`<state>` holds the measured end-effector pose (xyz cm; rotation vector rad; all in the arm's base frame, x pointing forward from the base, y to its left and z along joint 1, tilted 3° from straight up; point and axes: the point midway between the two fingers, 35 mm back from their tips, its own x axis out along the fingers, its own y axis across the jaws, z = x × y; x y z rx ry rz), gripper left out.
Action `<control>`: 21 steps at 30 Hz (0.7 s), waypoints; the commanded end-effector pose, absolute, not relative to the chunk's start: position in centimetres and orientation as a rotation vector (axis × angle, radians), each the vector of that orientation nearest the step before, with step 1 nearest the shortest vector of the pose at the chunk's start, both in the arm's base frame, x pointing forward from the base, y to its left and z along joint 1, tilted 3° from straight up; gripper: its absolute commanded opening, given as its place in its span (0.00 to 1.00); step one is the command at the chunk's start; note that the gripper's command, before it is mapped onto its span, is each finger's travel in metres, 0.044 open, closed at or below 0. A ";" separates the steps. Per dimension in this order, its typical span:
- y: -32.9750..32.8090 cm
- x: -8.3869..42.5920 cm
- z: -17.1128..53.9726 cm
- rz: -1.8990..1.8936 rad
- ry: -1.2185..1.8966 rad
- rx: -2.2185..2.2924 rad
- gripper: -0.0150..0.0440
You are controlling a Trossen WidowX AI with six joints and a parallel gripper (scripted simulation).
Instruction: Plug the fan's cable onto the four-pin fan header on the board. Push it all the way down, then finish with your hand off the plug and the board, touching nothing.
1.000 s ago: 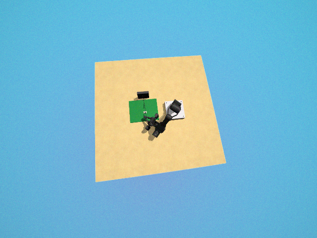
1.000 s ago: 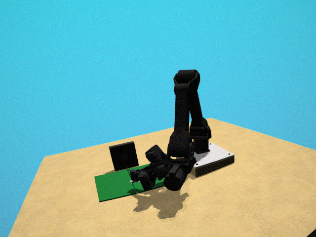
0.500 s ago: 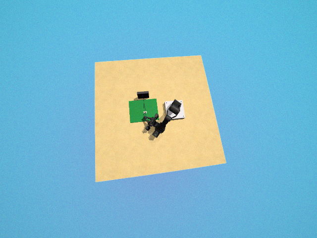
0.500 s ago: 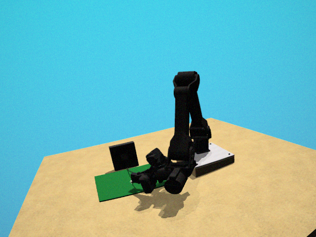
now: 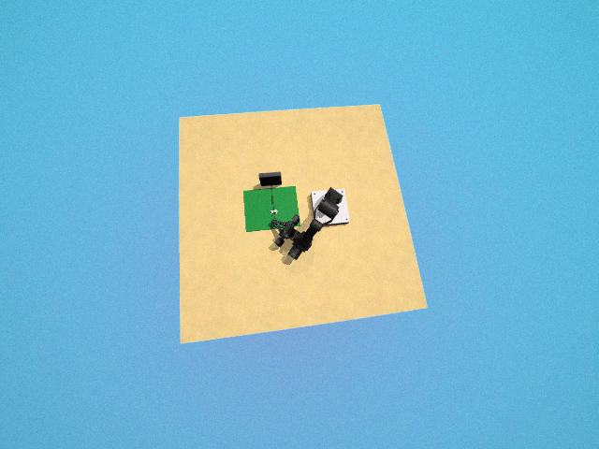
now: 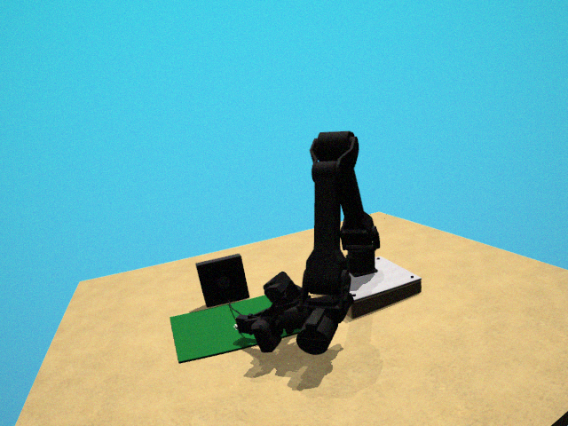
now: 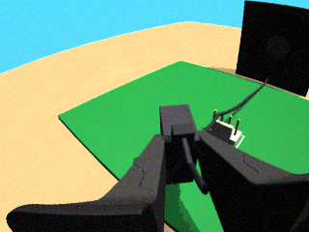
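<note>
My gripper is shut on the dark fan plug, which sits between the fingertips with a short piece of cable hanging from it. The plug is above the green board, off to one side of the header. The white four-pin header shows to the right of the plug in the wrist view, its pins upright and bare. The right finger stands close to it and hides part of its lower side. Whether they touch cannot be told.
The black square fan stands upright behind the board. Its thin cable runs over the board past the header toward the gripper. The arm's white base plate is to the right of the board.
</note>
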<state>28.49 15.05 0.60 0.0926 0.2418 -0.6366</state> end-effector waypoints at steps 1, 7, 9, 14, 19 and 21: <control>15.1 28.5 0.2 -0.637 0.242 0.096 0.25; 15.1 28.4 -0.3 -0.637 0.242 0.096 0.25; 15.1 28.4 -0.5 -0.637 0.242 0.096 0.25; 15.1 28.4 -0.9 -0.637 0.242 0.096 0.25; 15.0 28.4 -0.8 -0.637 0.243 0.089 0.25; 15.0 28.4 -0.8 -0.637 0.243 0.089 0.25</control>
